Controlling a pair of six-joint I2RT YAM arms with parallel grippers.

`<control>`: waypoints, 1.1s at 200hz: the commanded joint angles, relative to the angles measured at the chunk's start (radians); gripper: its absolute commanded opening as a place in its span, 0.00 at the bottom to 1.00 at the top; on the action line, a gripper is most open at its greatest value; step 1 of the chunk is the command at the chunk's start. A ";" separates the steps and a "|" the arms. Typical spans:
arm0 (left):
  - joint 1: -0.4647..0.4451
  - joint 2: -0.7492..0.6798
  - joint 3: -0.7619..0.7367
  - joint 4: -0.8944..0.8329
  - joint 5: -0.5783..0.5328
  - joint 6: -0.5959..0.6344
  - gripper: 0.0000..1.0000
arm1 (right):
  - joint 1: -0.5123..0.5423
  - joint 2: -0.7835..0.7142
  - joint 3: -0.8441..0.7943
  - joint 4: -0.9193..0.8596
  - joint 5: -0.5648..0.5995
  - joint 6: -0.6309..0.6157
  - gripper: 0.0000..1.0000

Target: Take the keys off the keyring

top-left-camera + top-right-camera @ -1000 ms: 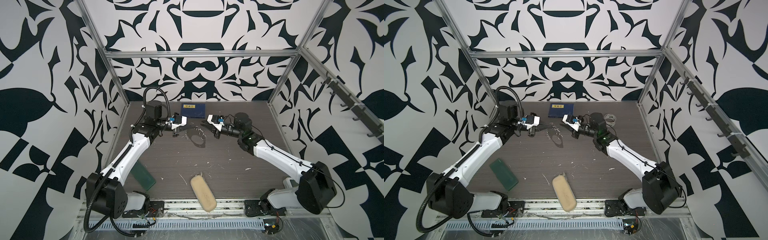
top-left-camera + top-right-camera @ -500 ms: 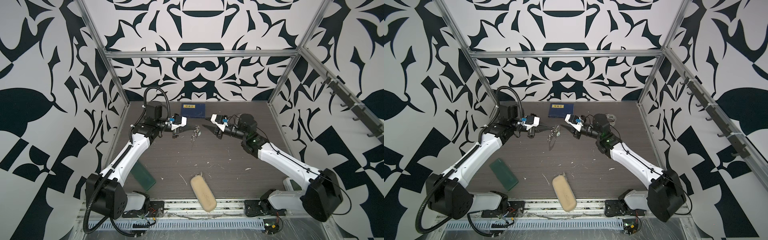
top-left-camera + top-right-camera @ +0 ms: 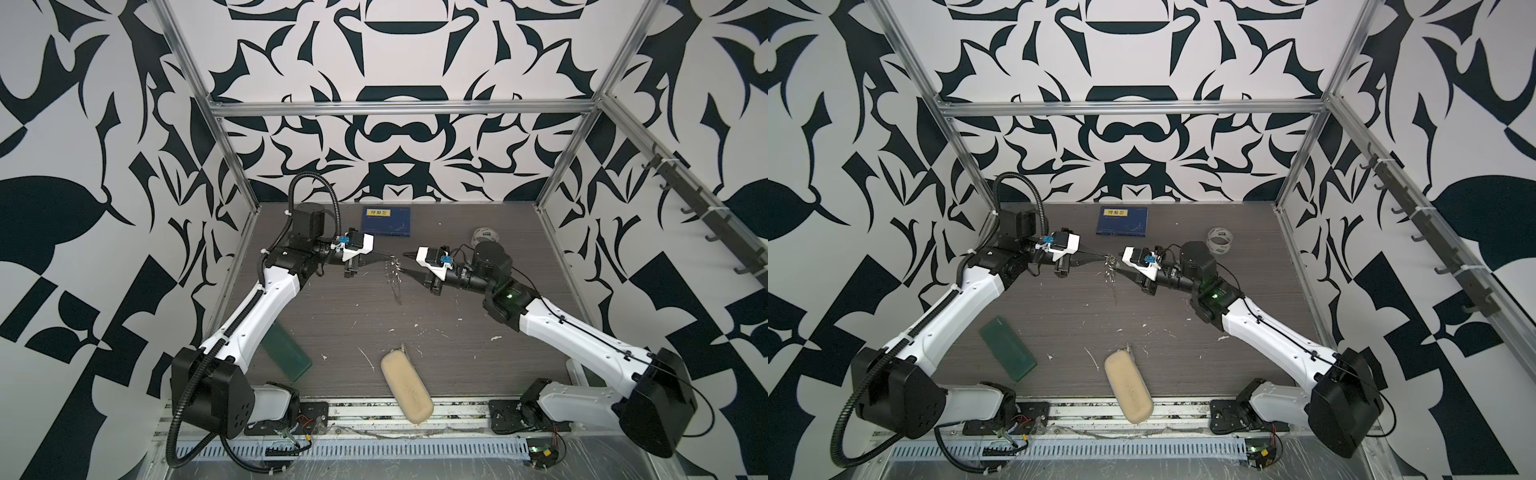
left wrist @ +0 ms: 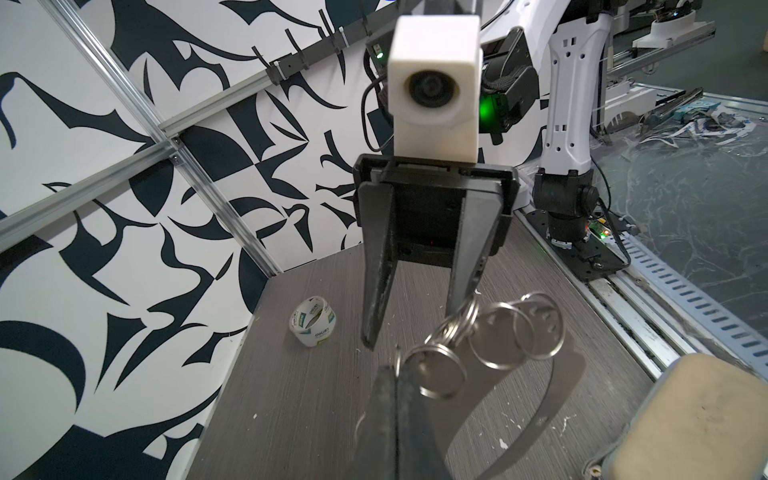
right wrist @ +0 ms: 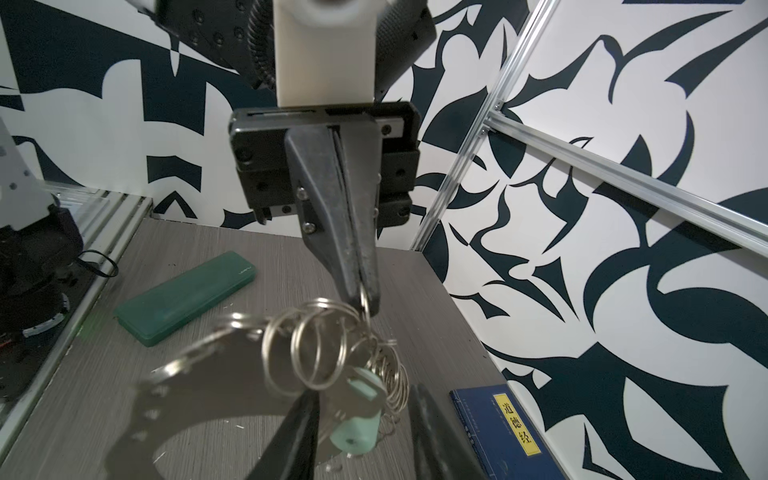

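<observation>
At the near edge of the table [image 3: 457, 365] lie a tan case [image 3: 407, 388] and, to its left, a green case [image 3: 286, 353], both well apart from the work.

Past them, over the middle of the table, the keyring [image 5: 345, 340] hangs in the air. The left tool [image 5: 363, 303] is clamped shut on one of its thin wire coils. The right tool [image 4: 411, 326] faces it with its jaws apart and nothing gripped, one finger just beside the coils. A single key [image 5: 359, 419] with a pale head cover dangles below the bunch, between the right tool's fingers.

The bunch looks light, hard and slick, and it is likely to swing and twist. The wire coils are springy and offer little to pinch. The best hold is probably the key's covered head, broader and less slippery than bare metal, while the left tool keeps the coil steady.

Farther back lie a blue book [image 3: 386, 222] and, to the right, a tape roll [image 3: 484, 236].
</observation>
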 commanded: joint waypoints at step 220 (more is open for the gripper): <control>0.002 -0.036 0.017 -0.038 0.020 0.035 0.00 | 0.042 0.024 0.068 0.056 -0.009 0.010 0.38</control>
